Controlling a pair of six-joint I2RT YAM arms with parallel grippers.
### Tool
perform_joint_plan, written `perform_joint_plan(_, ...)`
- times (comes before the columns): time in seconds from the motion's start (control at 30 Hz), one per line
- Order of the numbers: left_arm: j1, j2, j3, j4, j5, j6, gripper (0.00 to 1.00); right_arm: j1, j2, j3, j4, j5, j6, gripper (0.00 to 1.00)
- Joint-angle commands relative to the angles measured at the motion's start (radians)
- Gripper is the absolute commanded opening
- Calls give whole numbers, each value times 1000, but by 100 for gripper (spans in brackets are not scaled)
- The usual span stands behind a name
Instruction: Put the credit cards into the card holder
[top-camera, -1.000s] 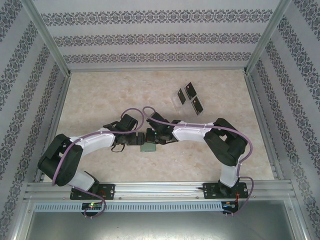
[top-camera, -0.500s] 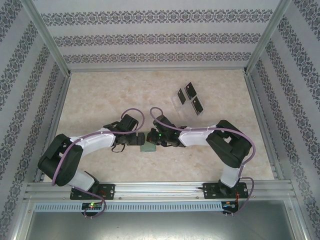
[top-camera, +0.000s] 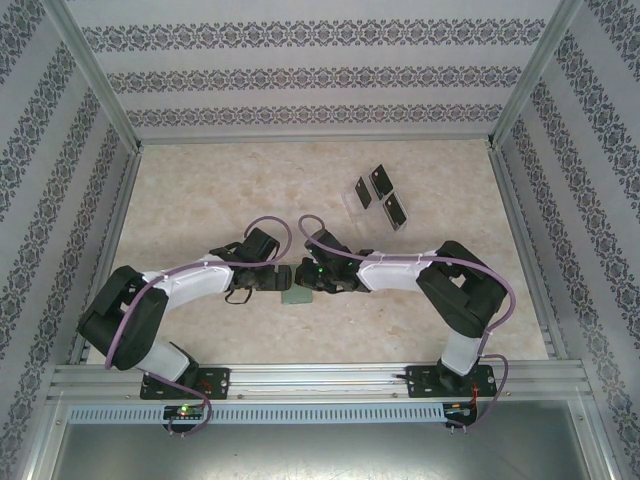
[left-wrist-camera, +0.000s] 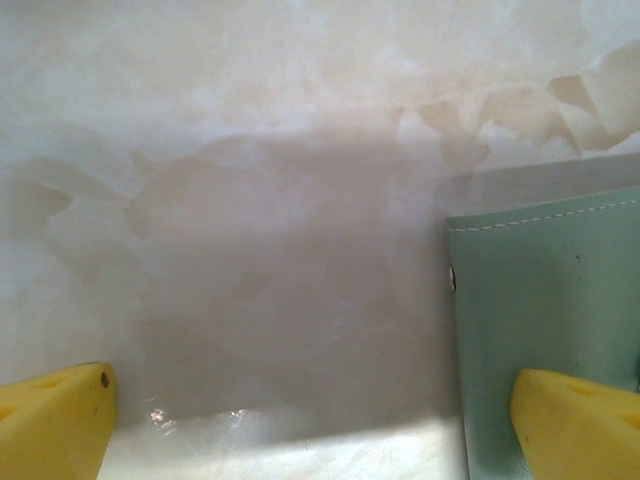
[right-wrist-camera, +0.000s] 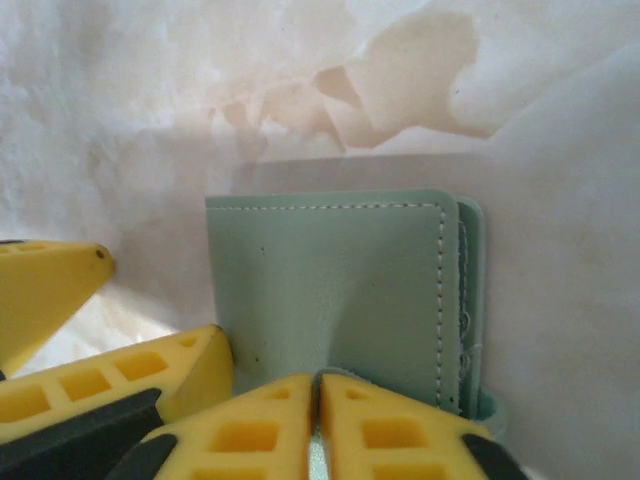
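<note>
Grey-green and softly matte, the card holder (top-camera: 296, 296) lies flat on the table near the middle of its front half, between the two wrists. In the right wrist view its stitched cover is seen face up, with a second layer and a small tab showing along its right edge.

The right gripper (right-wrist-camera: 320, 425) is closed, its yellow fingers pressed together over the holder's middle with a sliver of green caught between them. It is judged to be pinching the cover, since a faint pucker runs up from the pinch. The left gripper (left-wrist-camera: 310, 430) is spread wide and holds nothing. One of its fingertips (left-wrist-camera: 575, 425) is over the holder's left margin, and the other is out over bare table.

The step in hand is taken to be the opening of the holder, as no card has been picked up. The credit cards (top-camera: 381, 181) (three black ones can be counted) lie well apart from the holder, toward the far right of the table. The next move is likely to call for the cover to be lifted while the lower layer is pinned by the left fingers, so that the whole wallet is not dragged up. Only then could a thin card be fetched and slid in.

The tabletop (top-camera: 200, 200) is a pale, marbled beige, smooth and slightly glossy. It is enclosed by walls (top-camera: 300, 80) papered in bands of dark ornament, with an aluminium frame (top-camera: 300, 375) along the near edge.
</note>
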Motion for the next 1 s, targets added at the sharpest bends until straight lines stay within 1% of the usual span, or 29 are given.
perform_joint_plan(0.0, -43, 33, 13, 2, 147, -28, 100, -13, 47, 1, -276, 45, -57, 20)
perform_joint_plan(0.07, -45, 34, 11, 0, 145, -27, 100, -10, 43, 32, -286, 37, -68, 22)
perform_joint_plan(0.23, -46, 30, 10, -3, 140, -29, 100, -7, 44, 81, -300, 24, -87, 23)
perform_joint_plan(0.33, -46, 23, 8, -1, 138, -32, 100, -4, 41, 97, -293, 13, -104, 29)
perform_joint_plan(0.47, -46, 17, 8, 0, 138, -40, 100, -3, 23, 129, -278, -20, -137, 33)
perform_joint_plan(0.63, -46, -4, 15, -9, 121, -49, 100, 2, -20, 170, -288, -42, -173, 45)
perform_joint_plan(0.73, -45, -30, 31, -28, 100, -53, 100, 4, -66, 182, -312, -27, -186, 60)
perform_joint_plan(0.87, -30, -83, 67, -75, 60, -53, 100, 4, -136, 184, -358, 4, -202, 85)
perform_joint_plan(0.93, -13, -113, 84, -100, 41, -48, 100, 2, -179, 173, -374, 21, -206, 95)
perform_joint_plan(0.97, -3, -129, 94, -114, 29, -44, 100, 2, -202, 166, -381, 34, -206, 98)
